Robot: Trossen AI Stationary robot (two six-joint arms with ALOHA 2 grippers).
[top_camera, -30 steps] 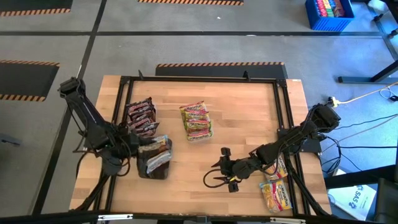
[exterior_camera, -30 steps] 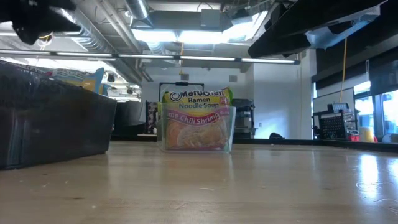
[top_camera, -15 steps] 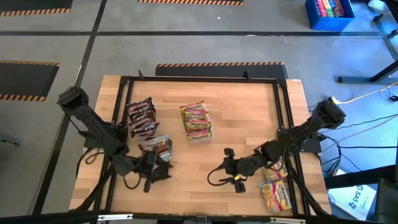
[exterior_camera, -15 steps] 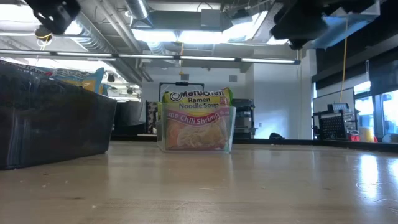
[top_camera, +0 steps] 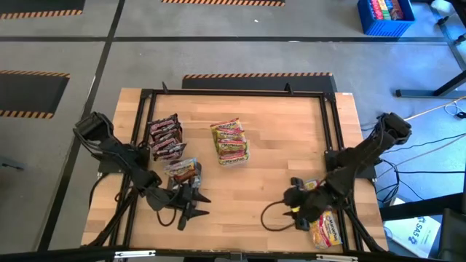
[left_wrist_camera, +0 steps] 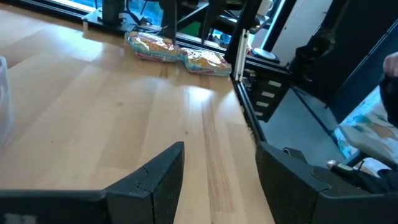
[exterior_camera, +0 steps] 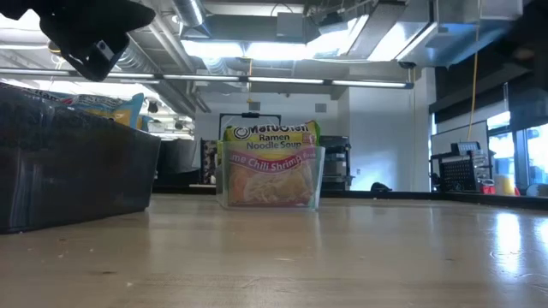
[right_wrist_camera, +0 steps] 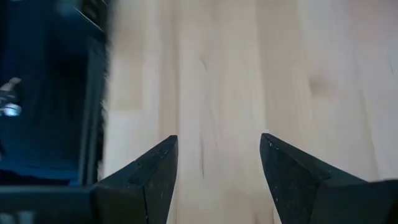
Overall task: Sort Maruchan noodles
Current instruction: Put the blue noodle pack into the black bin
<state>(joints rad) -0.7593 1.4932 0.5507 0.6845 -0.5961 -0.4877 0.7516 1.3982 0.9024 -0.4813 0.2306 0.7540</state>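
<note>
Currently my left pincer (top_camera: 193, 205) hangs spread and empty just beside the dark bin on the table (top_camera: 277, 124). My right pincer (top_camera: 295, 207), also spread, sits near the yellow packets (top_camera: 325, 227) at that table's right rail.

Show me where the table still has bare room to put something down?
The widest bare wood lies between the yellow packet stack and the right frame rail. It is crowded by the maroon packets, the left end effector, and the right end effector.
</note>
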